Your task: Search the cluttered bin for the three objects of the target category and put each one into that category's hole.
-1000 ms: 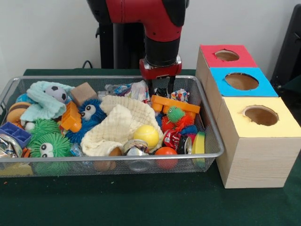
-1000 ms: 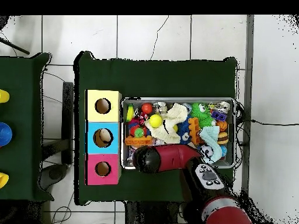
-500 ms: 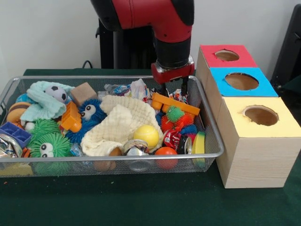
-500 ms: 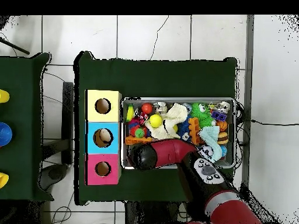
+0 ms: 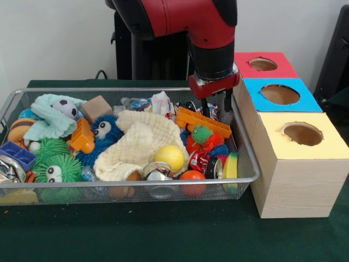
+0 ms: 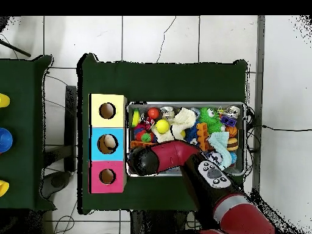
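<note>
My gripper (image 5: 215, 107) hangs open over the far right corner of the wire bin (image 5: 246, 177), just above the orange block (image 5: 203, 121), with nothing held between its fingers. To its right stands the wooden box with a red hole (image 5: 263, 64), a blue hole (image 5: 280, 94) and a yellow hole (image 5: 302, 134). Among the clutter are a yellow ball (image 5: 169, 156), an orange ball (image 5: 192, 178), a small soccer ball (image 5: 66, 108) and a green spiky ball (image 5: 204, 132). In the overhead view the arm's wrist (image 6: 141, 163) covers the gripper, beside the box (image 6: 107, 127).
A cream cloth (image 5: 139, 142) lies across the bin's middle. A blue fuzzy toy (image 5: 103, 131), green spiky toys with eyes (image 5: 54, 169), a wooden cube (image 5: 97, 107), a red can (image 5: 200, 162) and wrappers fill the rest. The bin's right wall stands close to the box.
The arm has carried the gripper sideways along the bin's far edge toward the box, from above the cloth's end to the corner. The orange block in the bin has shifted and tilted a little.
</note>
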Robot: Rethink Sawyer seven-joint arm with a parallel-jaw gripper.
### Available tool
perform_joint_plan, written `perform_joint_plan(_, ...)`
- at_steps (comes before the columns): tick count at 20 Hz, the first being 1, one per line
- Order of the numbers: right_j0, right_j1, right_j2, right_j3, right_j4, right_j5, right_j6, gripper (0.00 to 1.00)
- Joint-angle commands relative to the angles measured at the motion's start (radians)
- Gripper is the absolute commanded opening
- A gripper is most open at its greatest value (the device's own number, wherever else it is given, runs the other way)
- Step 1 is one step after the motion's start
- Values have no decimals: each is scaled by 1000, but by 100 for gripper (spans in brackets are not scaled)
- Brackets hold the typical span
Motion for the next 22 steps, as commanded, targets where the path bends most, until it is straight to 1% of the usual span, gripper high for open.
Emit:
perform_joint_plan(1,-48,12,108,-8,-68,62,-150,100)
perform_joint_plan(5,-72,14,128,2,-70,74,-153,100)
perform_joint_plan(6,-68,13,129,-1,-71,77,-148,100)
perform_joint_plan(10,-104,-29,163,30,-53,97,-150,100)
perform_joint_plan(13,-140,-65,190,52,-40,146,-177,100)
perform_joint_plan(16,-186,-106,226,64,-12,210,-208,100)
perform_joint_plan(18,-214,-130,258,73,5,239,-213,100)
perform_joint_plan(21,-239,-152,288,87,5,269,-215,100)
perform_joint_plan(22,-251,-170,307,79,18,302,-226,100)
